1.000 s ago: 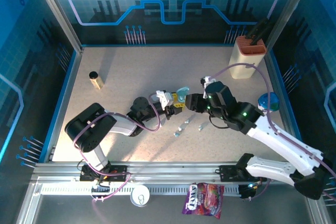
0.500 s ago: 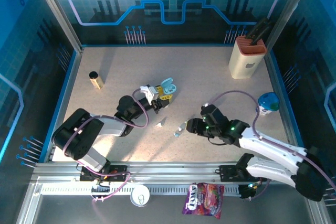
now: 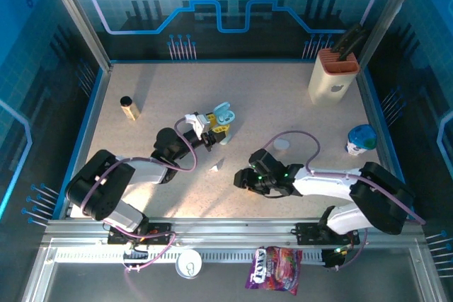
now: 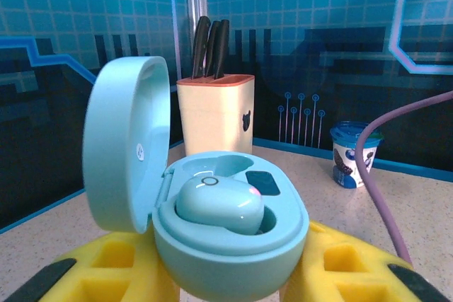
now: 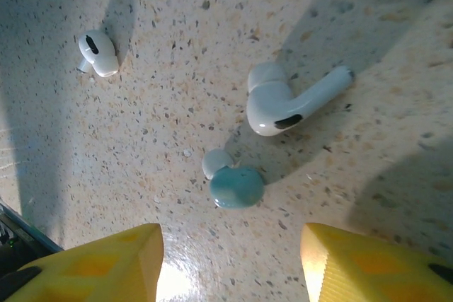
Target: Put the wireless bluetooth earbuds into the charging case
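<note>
As left gripper (image 3: pixel 211 131) holds open case (image 4: pixel 230 249), earbud (image 4: pixel 219 206) inside

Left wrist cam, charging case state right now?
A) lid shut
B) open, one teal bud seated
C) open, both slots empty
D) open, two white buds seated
B: the charging case has its lid swung up, with one teal earbud lying in it and the slot beside that bud bare.
</note>
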Robot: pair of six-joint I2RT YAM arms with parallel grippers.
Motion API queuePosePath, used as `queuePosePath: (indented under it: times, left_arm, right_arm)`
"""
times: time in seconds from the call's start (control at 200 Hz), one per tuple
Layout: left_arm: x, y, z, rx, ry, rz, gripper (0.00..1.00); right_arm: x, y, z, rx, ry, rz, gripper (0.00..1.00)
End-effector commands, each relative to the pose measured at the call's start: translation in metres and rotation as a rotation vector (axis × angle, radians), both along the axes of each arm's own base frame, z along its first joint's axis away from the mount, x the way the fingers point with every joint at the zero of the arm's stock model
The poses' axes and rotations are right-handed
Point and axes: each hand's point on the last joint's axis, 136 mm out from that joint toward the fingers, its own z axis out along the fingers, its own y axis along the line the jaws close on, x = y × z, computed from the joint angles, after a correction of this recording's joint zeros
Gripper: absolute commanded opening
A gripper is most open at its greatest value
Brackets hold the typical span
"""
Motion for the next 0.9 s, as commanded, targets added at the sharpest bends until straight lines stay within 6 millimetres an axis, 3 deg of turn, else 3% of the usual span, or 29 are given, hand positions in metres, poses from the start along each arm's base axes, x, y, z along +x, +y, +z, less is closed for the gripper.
queuePosePath:
  times: [0.0,0.56,0.89]
  left_arm:
    - [-0.004,-0.001,0.019,-0.016,-0.037,-0.025,0.22]
    - [-0.008,0.000,0.019,0.013,-0.027,-0.029,0.22]
    - [-0.011,0.002,0.020,0.025,-0.022,-0.024,0.22]
  right_arm:
    - [0.004,0.022,0.012,0.080,-0.011,0.004,0.52]
    - [0.026,0.016,-0.004,0.053,-0.027,-0.054,0.36]
    - [0.032,0.018,-0.018,0.033,-0.008,-0.077,0.19]
